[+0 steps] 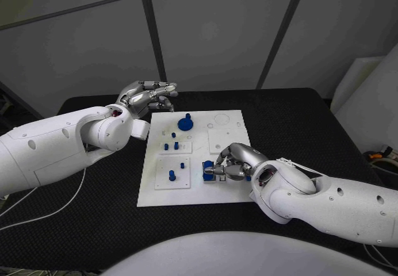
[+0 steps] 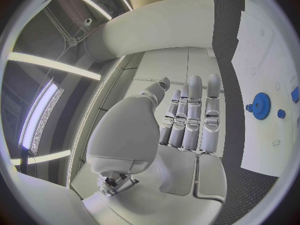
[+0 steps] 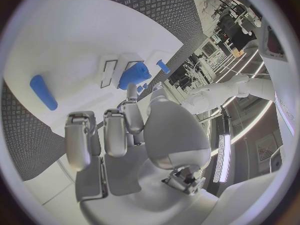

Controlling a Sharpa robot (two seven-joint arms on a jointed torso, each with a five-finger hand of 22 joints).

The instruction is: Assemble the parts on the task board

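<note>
Resting over the board (image 1: 232,192), my right hand (image 1: 234,163) curls its fingers (image 3: 133,116) onto a blue part (image 3: 134,75) and touches it with a fingertip. A loose blue bar (image 3: 44,91) lies beside that hand. My left hand (image 1: 148,95) hovers off the board's far corner, above the black table (image 1: 315,126), fingers straight, pressed together, empty. A blue gear (image 1: 186,123) stands near it.

From my seat I see a black tabletop (image 1: 290,115) before grey wall panels (image 1: 215,40) with dark seams; long ceiling light strips (image 2: 50,65) glow overhead, white boards (image 1: 365,86) leaning right.
</note>
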